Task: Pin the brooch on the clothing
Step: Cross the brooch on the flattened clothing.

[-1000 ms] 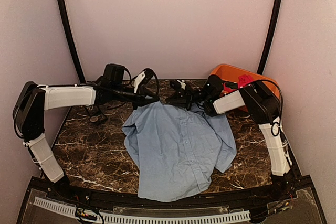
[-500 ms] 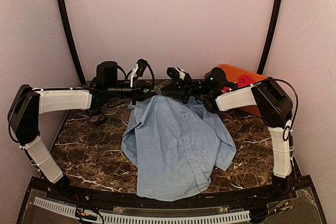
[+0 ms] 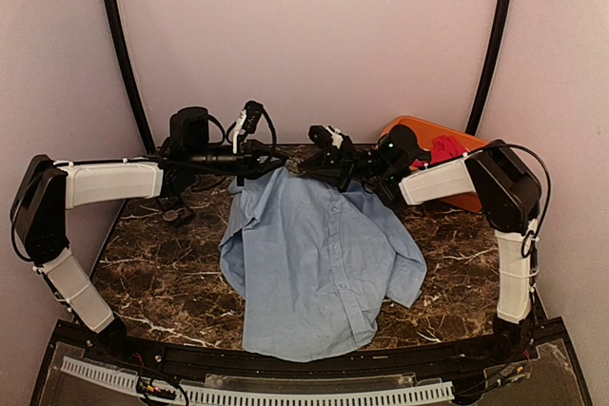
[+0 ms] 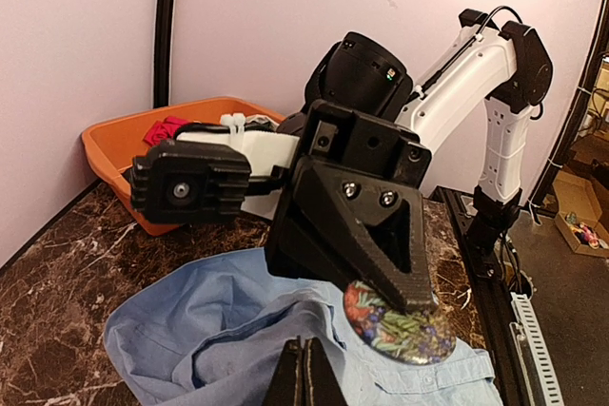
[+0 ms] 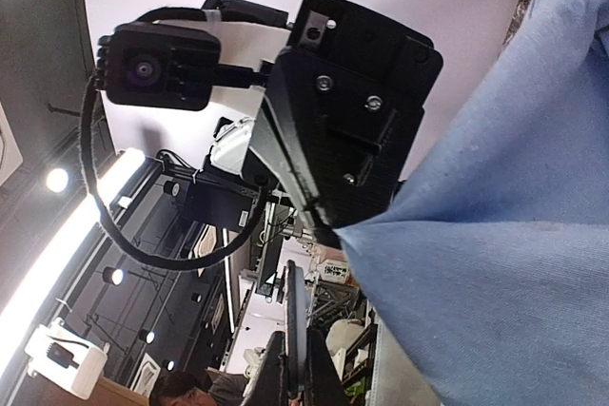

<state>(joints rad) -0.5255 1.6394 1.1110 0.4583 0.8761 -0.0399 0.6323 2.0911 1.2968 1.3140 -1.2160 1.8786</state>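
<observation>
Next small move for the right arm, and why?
Probably ease the right gripper and its brooch toward the shirt fold that the left gripper holds raised. The brooch is close to the cloth and apparently unpinned.

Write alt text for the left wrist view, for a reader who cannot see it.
The right gripper, seen close at centre, holds a round floral-printed brooch at its fingertips above a bunched light blue shirt. The left gripper at the bottom edge pinches a fold of that shirt; an orange bin sits behind on the dark marble table.
</observation>
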